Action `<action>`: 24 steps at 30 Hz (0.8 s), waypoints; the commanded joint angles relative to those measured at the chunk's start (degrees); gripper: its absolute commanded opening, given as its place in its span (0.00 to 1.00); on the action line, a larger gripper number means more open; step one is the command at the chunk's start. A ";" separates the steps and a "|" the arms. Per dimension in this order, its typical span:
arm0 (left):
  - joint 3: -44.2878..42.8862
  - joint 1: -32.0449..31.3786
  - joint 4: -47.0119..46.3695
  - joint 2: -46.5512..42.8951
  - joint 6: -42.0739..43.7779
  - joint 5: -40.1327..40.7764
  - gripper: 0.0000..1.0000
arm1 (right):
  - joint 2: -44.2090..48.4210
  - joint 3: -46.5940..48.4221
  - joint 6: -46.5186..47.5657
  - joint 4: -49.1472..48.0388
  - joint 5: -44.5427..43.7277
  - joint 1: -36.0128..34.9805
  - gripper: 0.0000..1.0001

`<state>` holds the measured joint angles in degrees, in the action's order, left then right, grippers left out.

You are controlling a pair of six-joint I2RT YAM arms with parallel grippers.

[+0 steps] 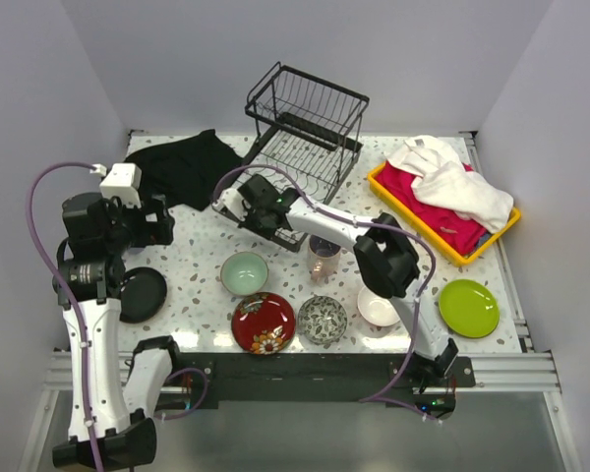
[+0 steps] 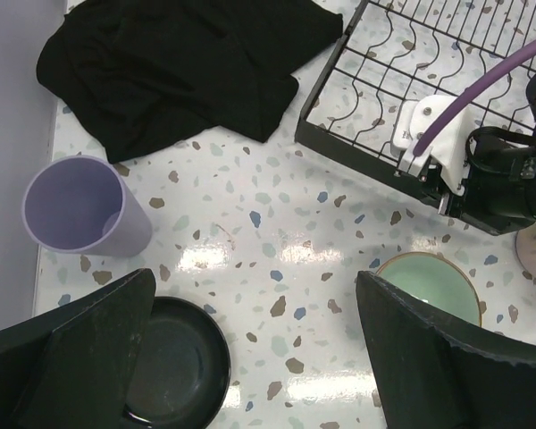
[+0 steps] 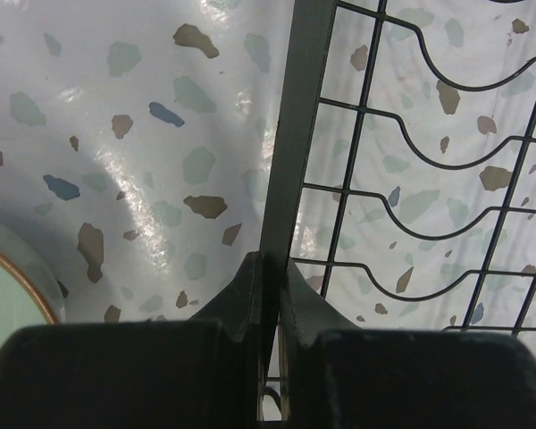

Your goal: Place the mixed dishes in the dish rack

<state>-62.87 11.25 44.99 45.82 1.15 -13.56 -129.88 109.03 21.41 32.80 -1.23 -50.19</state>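
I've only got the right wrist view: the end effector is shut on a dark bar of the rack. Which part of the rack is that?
Observer: The right end effector grips the front edge of the rack's flat lower grid, the side facing the arms.
Operator: Any dishes loaded?
Observer: None that I can see from above; both tiers look bare.
Operator: Where's the other arm?
Observer: The left end effector is open, hovering near the black plate.
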 commanded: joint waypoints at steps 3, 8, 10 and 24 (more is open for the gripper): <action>1.26 0.53 0.10 -1.18 0.87 -1.64 1.00 | 6.56 -4.35 13.04 1.04 -1.32 -1.57 0.00; 2.13 0.53 -0.78 -0.82 0.70 -1.91 1.00 | 12.63 -14.01 18.31 -1.59 0.62 -1.66 0.00; 2.49 0.53 -1.31 -0.47 0.35 -2.34 1.00 | 14.65 -17.17 20.06 -2.21 0.79 -1.66 0.00; 3.37 0.44 -2.98 2.43 0.70 -4.63 0.99 | 19.23 -25.36 27.27 -0.11 2.55 3.17 0.00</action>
<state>-59.75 11.25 44.18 47.48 1.15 -16.12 -114.17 85.54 36.10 30.04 5.19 -48.84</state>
